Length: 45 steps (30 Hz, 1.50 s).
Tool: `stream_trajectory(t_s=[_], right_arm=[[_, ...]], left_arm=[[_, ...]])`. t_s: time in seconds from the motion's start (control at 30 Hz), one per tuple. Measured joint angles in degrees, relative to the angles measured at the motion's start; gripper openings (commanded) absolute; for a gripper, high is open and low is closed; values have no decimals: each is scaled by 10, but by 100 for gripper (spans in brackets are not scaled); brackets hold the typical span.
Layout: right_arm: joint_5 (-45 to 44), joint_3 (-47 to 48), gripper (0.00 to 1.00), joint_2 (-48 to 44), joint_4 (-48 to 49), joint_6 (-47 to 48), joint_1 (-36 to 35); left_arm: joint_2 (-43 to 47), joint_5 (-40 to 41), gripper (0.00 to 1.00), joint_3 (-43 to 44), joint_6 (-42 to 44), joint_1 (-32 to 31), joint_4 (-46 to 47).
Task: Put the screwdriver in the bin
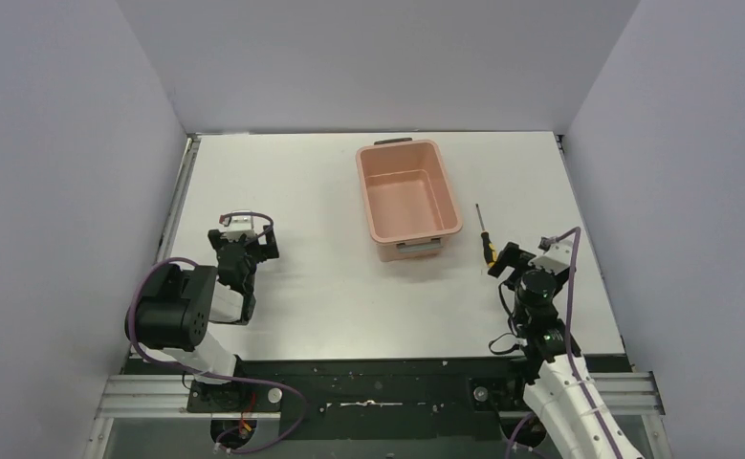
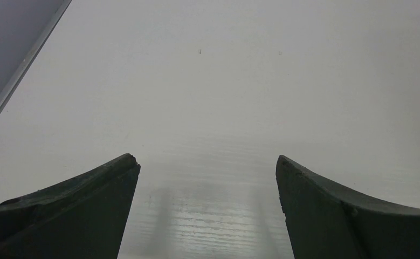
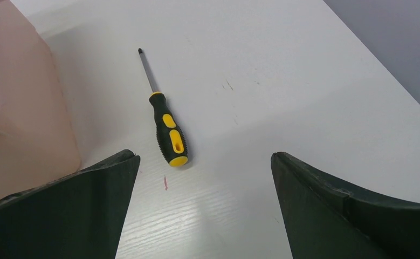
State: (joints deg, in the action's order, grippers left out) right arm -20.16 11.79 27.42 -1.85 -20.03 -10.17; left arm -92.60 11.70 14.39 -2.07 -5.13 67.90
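White table (image 1: 330,287), matte finish, faint grain. Carries: one salmon-pink bin (image 1: 406,206), upright, upper centre of the top view; one screwdriver (image 1: 484,234), lying flat just right of the bin, not touching, shaft toward the frame's top.

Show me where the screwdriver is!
Seen from above, the screwdriver lies on the table just right of the bin, right in front of the right gripper.

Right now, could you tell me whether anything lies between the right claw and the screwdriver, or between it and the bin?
Nothing visible does: only bare table lies between the open right claw, the screwdriver and the bin.
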Motion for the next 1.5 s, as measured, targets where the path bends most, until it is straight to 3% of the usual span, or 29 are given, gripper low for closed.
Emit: stream_trajectory(t_s=[0.13,0.23,0.47,0.6,0.87,1.07,1.17,1.27,1.5], right_arm=[[1,59,100,50,-18,3,0],[0,174,100,129,-57,12,0],[19,530,100,391,-180,42,9],[87,653,95,573,-267,64,44],[181,649,77,735,-330,79,68],[210,598,64,767,-329,91,66],[205,581,42,782,-326,97,66],[203,574,3,789,-318,103,66],[183,623,0,800,-367,120,64]], left_arm=[[0,0,97,0,0,0,0],[0,0,97,0,0,0,0],[0,0,97,0,0,0,0],[0,0,97,0,0,0,0],[0,0,97,0,0,0,0],[0,0,97,0,0,0,0],[0,0,97,0,0,0,0],[0,0,97,0,0,0,0],[0,0,97,0,0,0,0]])
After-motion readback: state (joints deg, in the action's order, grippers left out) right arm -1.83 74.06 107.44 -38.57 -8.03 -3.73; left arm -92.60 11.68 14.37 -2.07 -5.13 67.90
